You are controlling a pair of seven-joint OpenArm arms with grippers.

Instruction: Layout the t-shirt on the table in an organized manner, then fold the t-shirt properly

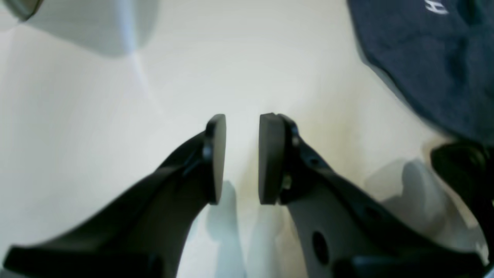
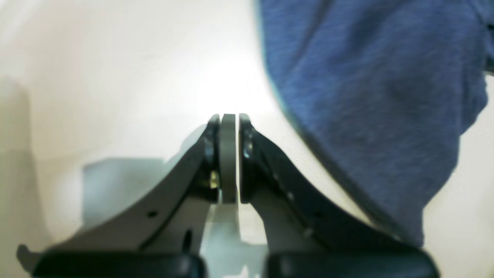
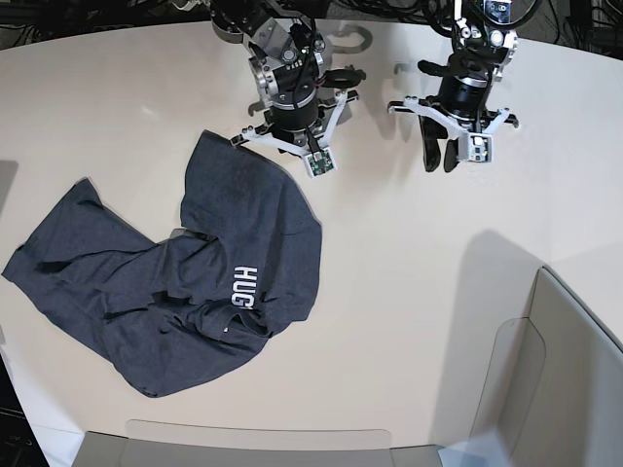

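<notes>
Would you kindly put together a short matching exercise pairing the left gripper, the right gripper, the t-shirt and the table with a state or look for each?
Column one:
1. left gripper
2. right gripper
3. t-shirt
4. table

Column two:
A. pale beige, smooth, carrying everything else
B. jaws closed together, nothing held
C. dark navy-grey, crumpled, white lettering showing
D. jaws apart, nothing between them

Pairs: 1-D, 2-B, 3-C, 4-A
</notes>
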